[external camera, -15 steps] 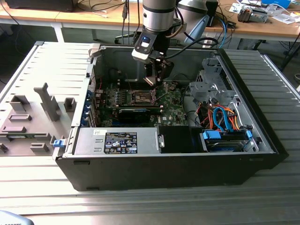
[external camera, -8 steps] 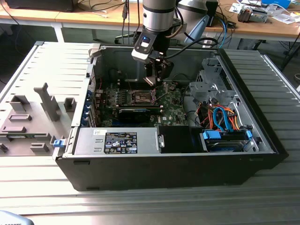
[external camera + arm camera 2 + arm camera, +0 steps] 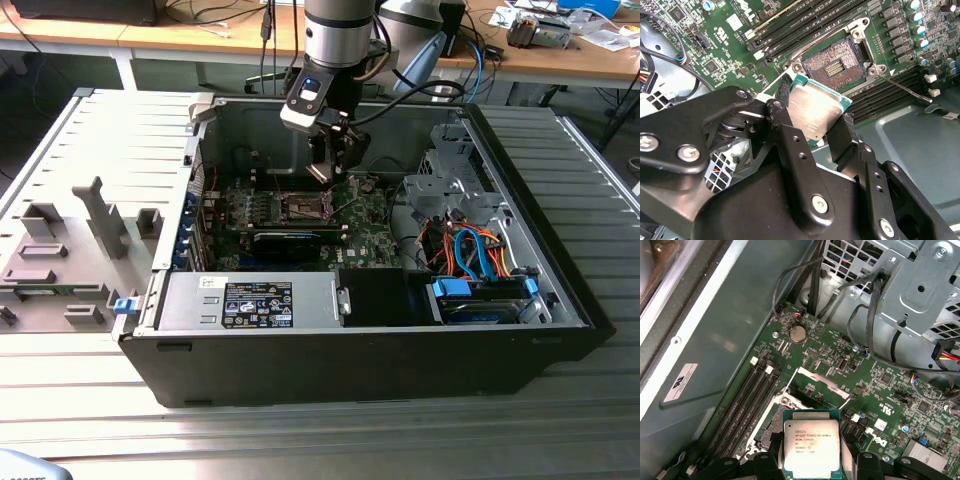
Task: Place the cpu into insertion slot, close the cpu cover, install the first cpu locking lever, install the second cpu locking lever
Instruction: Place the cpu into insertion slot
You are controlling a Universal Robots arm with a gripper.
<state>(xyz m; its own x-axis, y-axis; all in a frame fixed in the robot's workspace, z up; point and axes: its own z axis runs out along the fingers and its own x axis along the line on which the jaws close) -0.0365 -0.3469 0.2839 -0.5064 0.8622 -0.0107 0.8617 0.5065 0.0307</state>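
Open computer case [image 3: 300, 372]: green board [image 3: 730, 45] inside, insertion slot [image 3: 835, 67] bare. First step is in hand. My claw [image 3: 811, 118] is clamped on the cpu [image 3: 815, 111], held near the slot, not touching. Seating, I judge, calls for squaring its edges to the slot's rim.

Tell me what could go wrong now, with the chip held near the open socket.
1. The gripper pinches the cpu by its edges alone; a slip could drop it onto the bare contacts of the insertion slot and bend them.
2. The cpu sits off to one side of the slot and looks tilted; lowered so, it may seat crooked.
3. The thin lever jutting beside the slot could snag a finger.
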